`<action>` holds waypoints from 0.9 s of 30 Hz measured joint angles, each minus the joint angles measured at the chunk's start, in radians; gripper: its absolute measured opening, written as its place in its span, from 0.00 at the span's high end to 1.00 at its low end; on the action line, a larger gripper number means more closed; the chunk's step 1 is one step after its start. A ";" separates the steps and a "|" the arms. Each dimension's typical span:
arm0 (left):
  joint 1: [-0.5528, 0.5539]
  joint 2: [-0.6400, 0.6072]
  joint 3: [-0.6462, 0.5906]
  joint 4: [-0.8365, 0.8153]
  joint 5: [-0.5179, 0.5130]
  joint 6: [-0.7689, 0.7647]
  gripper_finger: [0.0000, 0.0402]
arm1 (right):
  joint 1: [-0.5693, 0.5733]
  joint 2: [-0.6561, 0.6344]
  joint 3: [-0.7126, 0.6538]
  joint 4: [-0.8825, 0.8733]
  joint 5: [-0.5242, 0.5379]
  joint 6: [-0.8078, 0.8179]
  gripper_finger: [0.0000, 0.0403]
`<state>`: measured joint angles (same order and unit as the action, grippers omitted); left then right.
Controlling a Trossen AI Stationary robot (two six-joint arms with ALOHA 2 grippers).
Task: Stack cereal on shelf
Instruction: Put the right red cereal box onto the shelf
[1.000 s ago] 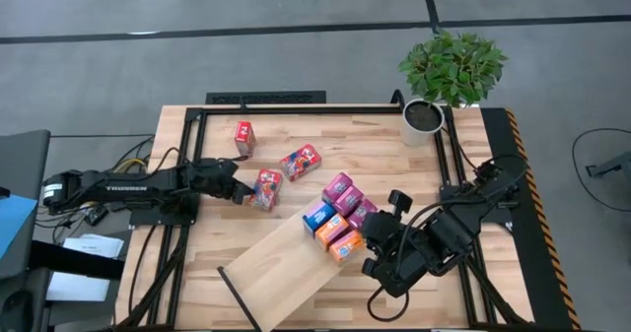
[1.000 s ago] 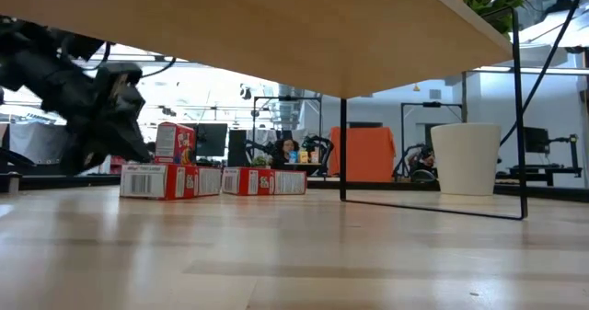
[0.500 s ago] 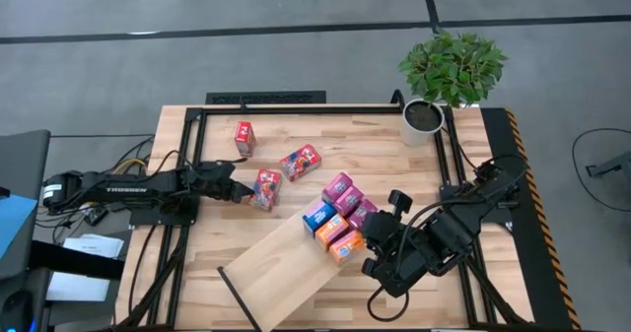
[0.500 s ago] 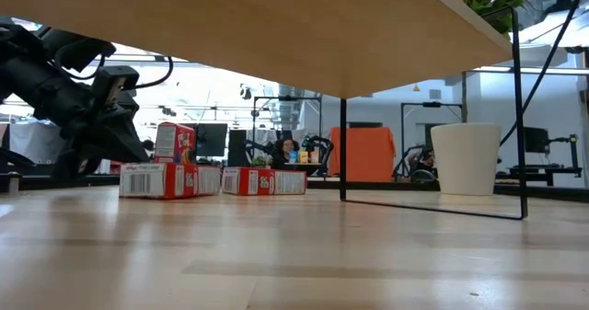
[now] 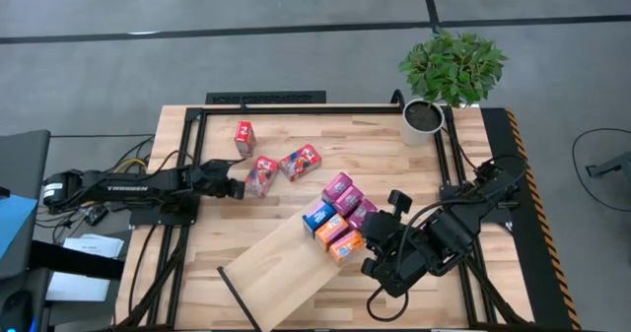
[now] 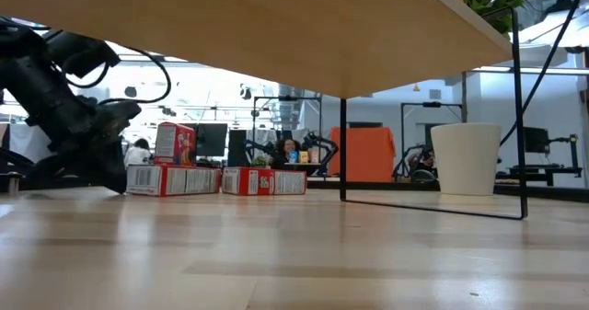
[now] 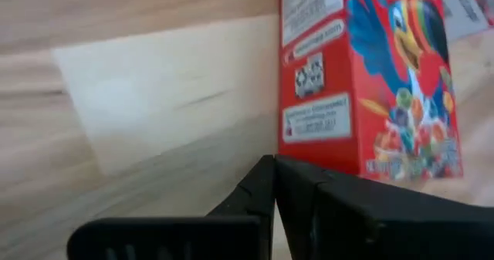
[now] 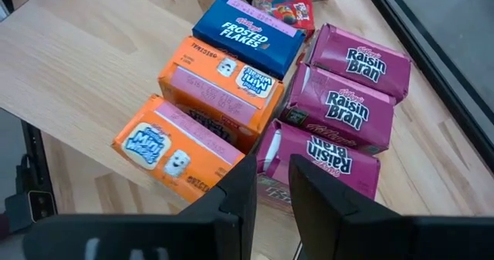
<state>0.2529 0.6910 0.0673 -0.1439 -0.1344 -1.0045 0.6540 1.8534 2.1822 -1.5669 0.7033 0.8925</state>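
Left pincer [image 5: 235,187] down low on the counter [image 5: 394,165], fingers pinched fully shut with nothing between them, tip right up against the near end of a red cereal box [image 5: 258,175]. Box lying flat directly ahead of the pincer, long axis angled a bit off the arm's line, so looks like a nudge rather than a grab. From the left wrist view, same red box [image 7: 363,75] sitting just beyond the closed fingertips, toucan front facing up. Two more red boxes close by: one [image 5: 299,162] just beside the first, another [image 5: 244,137] farther back toward the counter's far edge. Left arm stretched out nearly flat across the counter from the left side, clearly the nearer arm for these three.

Shelf [image 5: 281,268] lying diagonally across the front of the counter, with a cluster of six boxes at its upper end: blue and orange ones on the board, magenta ones [image 8: 340,106] alongside. Red boxes well apart from the shelf, off toward its far left.

Right pincer [image 5: 373,243] parked just beside that cluster, fingers only slightly apart, gripping nothing as far as the right wrist view shows. Right arm folded back, wrist angled toward the boxes.
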 joint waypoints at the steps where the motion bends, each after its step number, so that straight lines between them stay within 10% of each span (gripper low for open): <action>1: 0.000 -0.001 0.000 0.000 0.012 0.003 1.00 | 0.000 0.000 0.000 0.000 0.000 0.000 0.75; 27: 0.000 0.146 0.211 -0.047 -0.041 0.251 1.00 | 0.007 0.000 0.000 -0.004 0.000 -0.008 0.75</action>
<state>0.2527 0.8371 0.2779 -0.1914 -0.1749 -0.7532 0.6615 1.8534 2.1822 -1.5707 0.7033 0.8848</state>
